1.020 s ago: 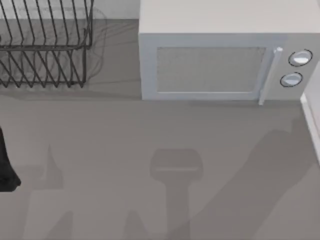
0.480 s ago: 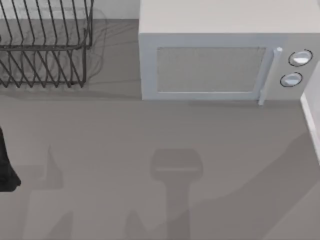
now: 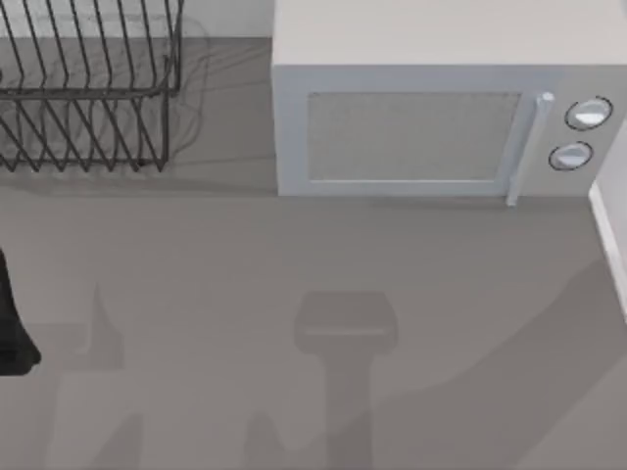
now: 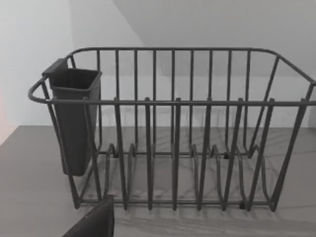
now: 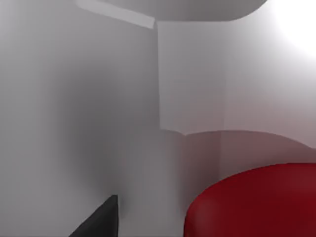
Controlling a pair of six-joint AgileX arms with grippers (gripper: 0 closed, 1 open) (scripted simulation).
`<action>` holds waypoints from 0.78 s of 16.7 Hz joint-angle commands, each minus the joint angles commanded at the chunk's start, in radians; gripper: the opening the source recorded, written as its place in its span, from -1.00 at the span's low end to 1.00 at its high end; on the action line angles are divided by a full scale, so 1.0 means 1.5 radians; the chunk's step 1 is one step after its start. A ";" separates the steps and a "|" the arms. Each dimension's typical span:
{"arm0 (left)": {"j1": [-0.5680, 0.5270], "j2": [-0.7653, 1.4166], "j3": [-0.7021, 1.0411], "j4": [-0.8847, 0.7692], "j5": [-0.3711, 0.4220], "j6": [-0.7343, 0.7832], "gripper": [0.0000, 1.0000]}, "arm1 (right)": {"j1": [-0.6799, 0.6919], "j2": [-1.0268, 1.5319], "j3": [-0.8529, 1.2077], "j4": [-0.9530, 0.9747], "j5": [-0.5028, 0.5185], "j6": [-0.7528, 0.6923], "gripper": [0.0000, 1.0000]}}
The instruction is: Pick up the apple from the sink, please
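The microwave [image 3: 441, 117] is the landmark: it sits at the back of the table [image 3: 294, 264], door shut, and it has not shifted over the last second. The wire dish rack [image 3: 88, 88] stands to its left along the same back edge, also unmoved; in the left wrist view the dish rack [image 4: 173, 128] faces the camera squarely with a dark cutlery cup [image 4: 74, 118] clipped to one end. A pale edge, which I take to be the sink [image 3: 612, 235], shows just right of the microwave and slightly forward of it.

What has changed is the long shadow on the table in front of the microwave's right half: its edge has slid toward the right and front. I read that as the right arm travelling out over the sink side.

The left arm [image 3: 12, 323] is parked well to the left of the microwave, in front of the rack, and has held its place; whether its jaws are open or closed I cannot tell.

The apple [image 5: 256, 202] lies inside the pale sink basin [image 5: 98, 108], very close under the right wrist camera. One dark fingertip [image 5: 101, 219] of the right gripper sits just beside it, apart from it. How wide those jaws stand I cannot tell, and nothing appears gripped. The approach looks nearly complete; the grasp is not yet made.
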 joint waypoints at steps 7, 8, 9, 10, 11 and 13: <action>0.000 0.000 0.000 0.000 0.000 0.000 1.00 | 0.000 0.000 0.000 0.000 0.000 0.000 -0.81; 0.000 0.000 0.000 0.000 0.000 0.000 1.00 | 0.000 0.000 0.000 0.000 0.000 0.000 -0.96; 0.000 0.000 0.000 0.000 0.000 0.000 1.00 | 0.000 0.000 0.000 0.000 0.000 0.000 -1.00; 0.000 0.000 0.000 0.000 0.000 0.000 1.00 | 0.000 0.000 0.000 0.000 0.000 0.000 -1.00; 0.000 0.000 0.000 0.000 0.000 0.000 1.00 | 0.000 0.000 0.000 0.000 0.000 0.000 -1.00; 0.000 0.000 0.000 0.000 0.000 0.000 1.00 | 0.000 0.000 0.000 0.000 0.000 0.000 -1.00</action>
